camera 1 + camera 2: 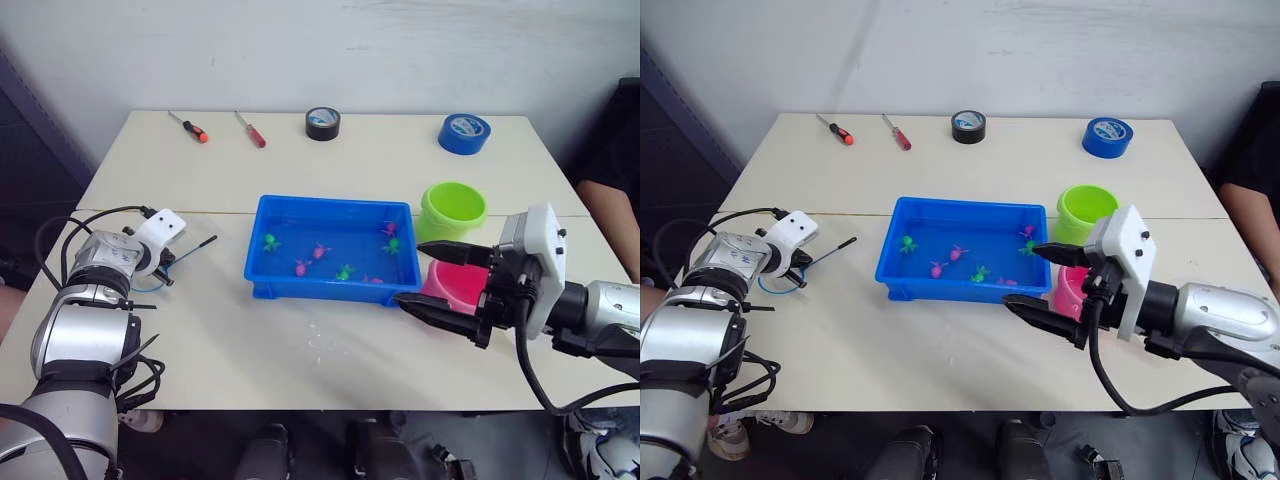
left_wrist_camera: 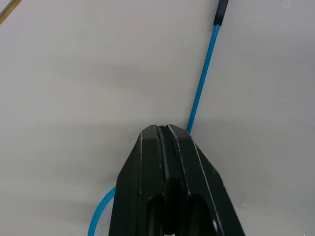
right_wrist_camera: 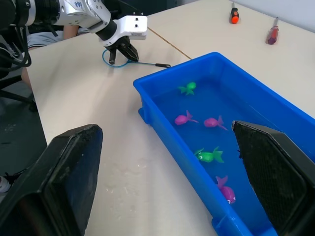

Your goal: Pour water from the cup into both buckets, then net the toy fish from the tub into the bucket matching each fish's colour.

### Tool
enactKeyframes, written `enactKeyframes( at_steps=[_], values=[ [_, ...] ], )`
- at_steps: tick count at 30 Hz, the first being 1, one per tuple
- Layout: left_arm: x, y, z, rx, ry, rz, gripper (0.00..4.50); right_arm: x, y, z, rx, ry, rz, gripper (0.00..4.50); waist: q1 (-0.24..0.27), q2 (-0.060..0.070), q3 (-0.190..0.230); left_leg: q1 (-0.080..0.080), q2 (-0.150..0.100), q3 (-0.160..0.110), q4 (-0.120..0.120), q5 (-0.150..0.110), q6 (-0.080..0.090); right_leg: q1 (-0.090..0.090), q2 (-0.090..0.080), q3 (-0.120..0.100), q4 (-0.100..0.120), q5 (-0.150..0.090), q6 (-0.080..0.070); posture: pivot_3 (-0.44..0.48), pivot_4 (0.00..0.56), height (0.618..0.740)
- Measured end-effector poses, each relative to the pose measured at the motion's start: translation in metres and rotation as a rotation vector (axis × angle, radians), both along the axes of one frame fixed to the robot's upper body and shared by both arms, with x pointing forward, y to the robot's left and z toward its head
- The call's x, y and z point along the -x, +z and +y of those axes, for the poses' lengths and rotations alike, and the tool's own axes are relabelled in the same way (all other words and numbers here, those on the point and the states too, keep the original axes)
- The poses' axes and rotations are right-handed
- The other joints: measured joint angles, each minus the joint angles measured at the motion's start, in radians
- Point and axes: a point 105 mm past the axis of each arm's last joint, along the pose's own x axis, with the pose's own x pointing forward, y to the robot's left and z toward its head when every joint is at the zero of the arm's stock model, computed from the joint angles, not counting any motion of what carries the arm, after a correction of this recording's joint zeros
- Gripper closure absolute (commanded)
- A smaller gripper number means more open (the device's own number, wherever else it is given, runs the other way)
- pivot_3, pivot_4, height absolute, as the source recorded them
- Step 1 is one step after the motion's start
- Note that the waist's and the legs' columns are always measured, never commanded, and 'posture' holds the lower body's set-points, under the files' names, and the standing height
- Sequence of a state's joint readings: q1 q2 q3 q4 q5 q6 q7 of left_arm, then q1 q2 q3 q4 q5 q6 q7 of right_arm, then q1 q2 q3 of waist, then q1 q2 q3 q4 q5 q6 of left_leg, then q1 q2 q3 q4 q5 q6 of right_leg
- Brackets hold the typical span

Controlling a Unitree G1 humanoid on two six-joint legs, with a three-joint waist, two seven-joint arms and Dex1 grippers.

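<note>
The blue tub sits mid-table holding water and several toy fish, some pink, some green. To its right stand the lime green bucket and, nearer me, the pink bucket. My right gripper is open wide, its fingers just in front of the pink bucket by the tub's right end, holding nothing. The net lies flat on the table left of the tub. My left gripper is shut, tips down over the net's hoop, whose rim passes beneath them. The cup is out of view.
Two screwdrivers, a black tape roll and a blue tape roll lie along the table's far edge. A person's arm shows at the right edge.
</note>
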State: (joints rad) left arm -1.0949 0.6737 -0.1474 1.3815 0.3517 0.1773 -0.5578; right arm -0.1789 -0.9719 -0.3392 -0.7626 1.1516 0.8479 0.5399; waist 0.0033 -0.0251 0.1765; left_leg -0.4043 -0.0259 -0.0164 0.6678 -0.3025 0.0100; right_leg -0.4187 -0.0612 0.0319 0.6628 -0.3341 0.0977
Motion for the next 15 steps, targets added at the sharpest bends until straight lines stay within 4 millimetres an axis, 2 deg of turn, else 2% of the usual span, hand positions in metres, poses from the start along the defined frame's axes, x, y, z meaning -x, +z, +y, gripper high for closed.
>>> enactKeyframes(
  at_steps=[9,15],
  values=[
    [0.002,0.003,-0.003,0.061,-0.041,0.012,4.48,0.001,0.002,-0.002,0.006,-0.01,-0.012,0.0,0.0,0.0,0.0,0.0,0.0,0.0,0.0,0.0,0.0,0.0,0.0,0.0,0.0,0.0,0.0,0.0,0.15,0.736],
    [0.001,0.024,-0.005,0.091,-0.109,0.01,4.48,0.0,-0.001,0.0,0.013,0.004,-0.009,0.0,0.0,0.0,0.0,0.0,0.0,0.0,0.0,0.0,0.0,0.0,0.0,0.0,0.0,0.0,0.0,0.0,0.15,0.736]
  ],
)
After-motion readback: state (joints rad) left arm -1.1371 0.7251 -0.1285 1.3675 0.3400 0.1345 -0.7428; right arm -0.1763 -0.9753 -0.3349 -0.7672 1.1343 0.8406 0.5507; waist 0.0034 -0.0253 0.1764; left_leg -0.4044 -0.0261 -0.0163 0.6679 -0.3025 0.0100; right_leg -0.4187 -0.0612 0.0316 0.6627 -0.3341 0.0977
